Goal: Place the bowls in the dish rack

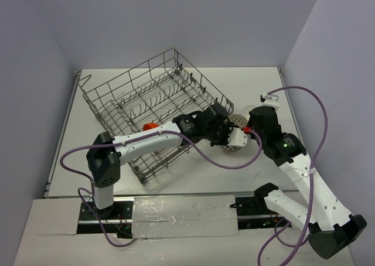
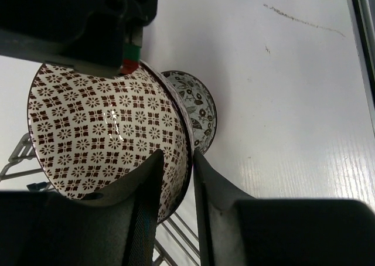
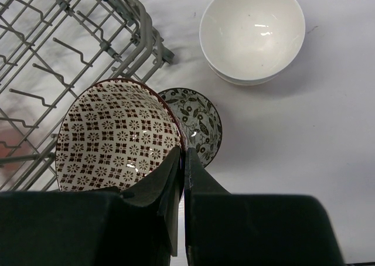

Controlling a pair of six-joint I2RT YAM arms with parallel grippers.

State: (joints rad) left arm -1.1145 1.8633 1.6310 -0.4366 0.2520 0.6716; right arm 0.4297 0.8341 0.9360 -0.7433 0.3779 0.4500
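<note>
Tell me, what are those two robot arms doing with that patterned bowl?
Both arms are at the patterned bowl, beside the dish rack. The right gripper pinches its rim, and the left gripper straddles the rim loosely. A white bowl waits on the table, and an orange one sits in the rack.

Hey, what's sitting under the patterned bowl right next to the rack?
A smaller dish with a dark leaf pattern peeks out from beneath the tilted bowl, lying on the white table. The bowl covers its left part, so any contact between them is hidden.
</note>
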